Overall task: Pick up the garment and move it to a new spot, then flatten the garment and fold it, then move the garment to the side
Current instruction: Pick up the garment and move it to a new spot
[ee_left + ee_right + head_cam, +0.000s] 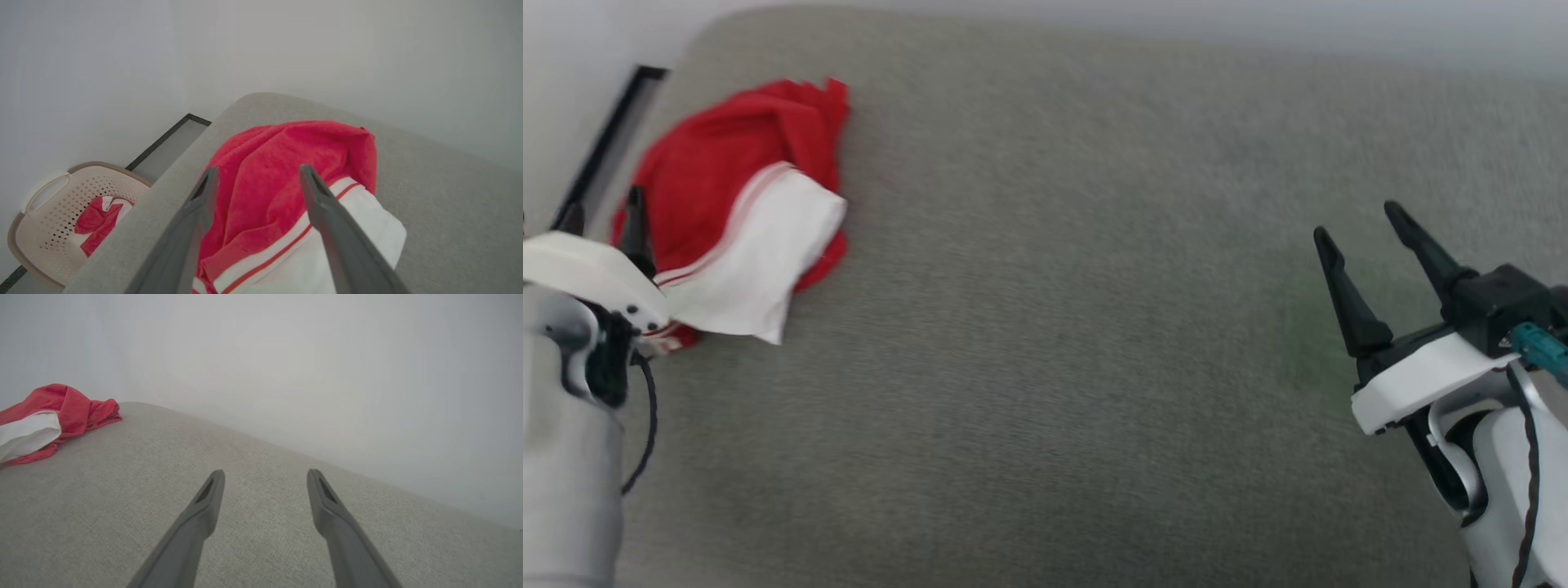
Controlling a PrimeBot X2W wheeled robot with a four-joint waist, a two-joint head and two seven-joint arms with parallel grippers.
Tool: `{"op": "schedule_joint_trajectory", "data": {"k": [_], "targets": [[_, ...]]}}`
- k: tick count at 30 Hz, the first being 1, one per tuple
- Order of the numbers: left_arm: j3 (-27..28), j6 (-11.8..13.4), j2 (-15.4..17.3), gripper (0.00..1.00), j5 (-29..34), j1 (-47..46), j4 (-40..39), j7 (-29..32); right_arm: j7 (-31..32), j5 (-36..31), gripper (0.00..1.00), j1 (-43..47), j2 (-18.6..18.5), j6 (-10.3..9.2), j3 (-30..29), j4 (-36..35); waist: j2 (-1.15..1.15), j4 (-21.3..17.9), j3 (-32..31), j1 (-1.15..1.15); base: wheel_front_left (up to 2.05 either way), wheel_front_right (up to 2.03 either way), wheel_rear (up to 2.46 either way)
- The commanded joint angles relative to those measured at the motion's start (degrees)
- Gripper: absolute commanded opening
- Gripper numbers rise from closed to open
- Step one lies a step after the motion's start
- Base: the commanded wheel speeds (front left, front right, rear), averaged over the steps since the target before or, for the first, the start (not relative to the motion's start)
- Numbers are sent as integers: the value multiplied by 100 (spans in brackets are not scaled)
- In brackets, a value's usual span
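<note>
The garment [735,196] lies bunched at the far left of the grey padded surface [1078,327], red with a white sleeve folded over its near side. My left gripper [602,220] stands open at the garment's left edge. In the left wrist view its fingers [258,169] spread just above the red cloth [278,163], with nothing between them. My right gripper [1357,224] is open over bare surface at the right, far from the garment. The right wrist view has its fingers [265,473] apart, and the garment [53,412] shows at that view's far left.
A pale perforated basket [49,196] sits on the floor beyond the surface's left edge, holding red and white cloth [98,220]. A dark-framed strip [605,139] runs along that edge. A plain white wall [327,375] backs the surface.
</note>
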Motion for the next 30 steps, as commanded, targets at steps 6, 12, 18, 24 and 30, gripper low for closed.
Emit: {"op": "schedule_joint_trajectory", "data": {"k": [6,12,18,24,30], "targets": [[-65,32,207,100,-88,-831,1096,745,100,-83,100,-137,-24,-2,-28,-251,0,-523,594,0,0,0,0],[-96,206,285,100,-159,-1272,2003,1553,181,-92,100,-174,-51,-2,-23,-388,0,-743,779,0,0,0,0],[-171,429,259,100,-170,-1298,2368,2193,237,-93,100,-142,-82,-2,-63,-505,0,-855,861,0,0,0,0],[-250,441,260,0,-126,-1173,2439,2008,279,-89,100,-85,-64,-2,-121,-566,0,-894,855,0,0,0,0],[-229,360,477,0,-171,-1334,2432,1634,270,-85,100,-27,-17,-2,-206,-559,0,-826,765,0,0,0,0]]}}
